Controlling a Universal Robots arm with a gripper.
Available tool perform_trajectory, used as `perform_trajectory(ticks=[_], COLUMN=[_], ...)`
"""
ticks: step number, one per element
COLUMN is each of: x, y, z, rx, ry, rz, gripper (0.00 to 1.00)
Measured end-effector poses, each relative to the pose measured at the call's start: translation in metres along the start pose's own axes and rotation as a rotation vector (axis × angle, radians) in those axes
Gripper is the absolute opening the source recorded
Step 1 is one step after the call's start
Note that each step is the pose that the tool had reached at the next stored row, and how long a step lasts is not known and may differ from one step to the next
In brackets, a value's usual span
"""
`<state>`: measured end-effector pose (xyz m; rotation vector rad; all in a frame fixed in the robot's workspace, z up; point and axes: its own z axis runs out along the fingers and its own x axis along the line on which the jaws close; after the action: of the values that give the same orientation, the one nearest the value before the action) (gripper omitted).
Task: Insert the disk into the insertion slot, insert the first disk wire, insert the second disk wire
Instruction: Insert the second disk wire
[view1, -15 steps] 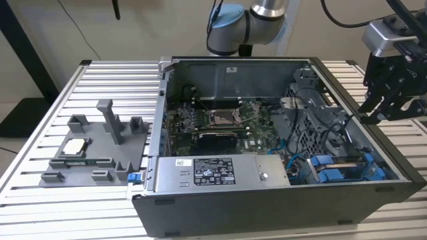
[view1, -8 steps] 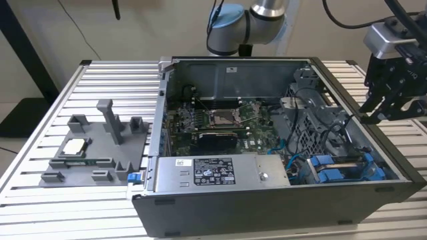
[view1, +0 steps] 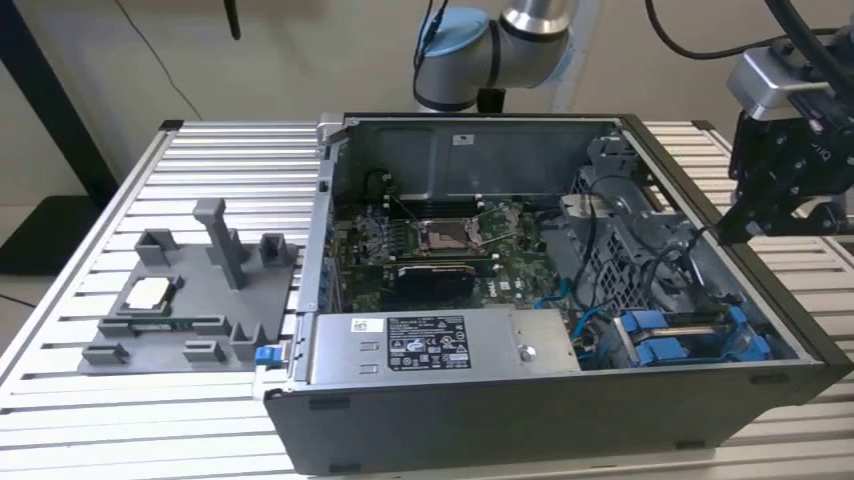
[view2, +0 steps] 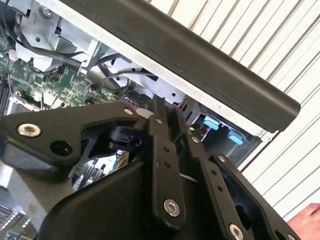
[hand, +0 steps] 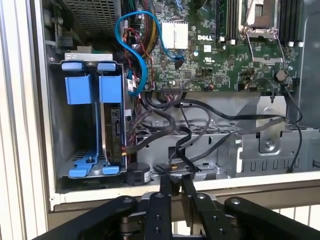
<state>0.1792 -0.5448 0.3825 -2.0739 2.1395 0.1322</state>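
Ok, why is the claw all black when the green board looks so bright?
In the first wrist view the claw is a black, unlit foreground while light falls evenly on the green board; in the second wrist view the claw looks just as dark against the bright table slats; in the exterior view the case walls shade the board.

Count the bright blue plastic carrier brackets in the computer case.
2. Both stand side by side in the grey metal drive bay: the wall-side blue bracket by the case wall, the board-side blue bracket nearer the green motherboard. More may be hidden.
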Motion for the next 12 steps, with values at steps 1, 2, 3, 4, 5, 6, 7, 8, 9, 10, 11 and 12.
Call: perform_trajectory(ticks=[1, 2, 3, 4, 5, 6, 7, 8, 9, 10, 11, 12], x=[-0.0001, -0.0001, 0.0000, 0.0000, 0.0000, 0.0000, 0.0000, 0.0000, 0.0000, 0.0000, 0.0000, 0.0000], y=[-0.0002, -0.0002, -0.0002, -0.0003, -0.0003, -0.0003, -0.0003, -0.0003, 0.0000, 0.0011, 0.0031, 0.0064], z=[0.0000, 0.0001, 0.0001, 0.0001, 0.0001, 0.0001, 0.0001, 0.0001, 0.0001, -0.0001, -0.0006, -0.0014], rx=[-0.0015, -0.0031, -0.0045, -0.0054, -0.0054, -0.0054, -0.0055, -0.0055, -0.0055, -0.0055, -0.0055, -0.0053], ry=[-0.0001, -0.0002, -0.0002, -0.0001, -0.0001, 0.0000, -0.0001, -0.0001, -0.0001, -0.0002, -0.0003, -0.0002], rz=[0.000, 0.001, 0.001, 0.001, 0.001, 0.001, 0.001, 0.001, 0.001, 0.001, 0.001, 0.001], gripper=[0.18, 0.18, 0.18, 0.16, 0.16, 0.16, 0.16, 0.16, 0.16, 0.16, 0.16, 0.16])
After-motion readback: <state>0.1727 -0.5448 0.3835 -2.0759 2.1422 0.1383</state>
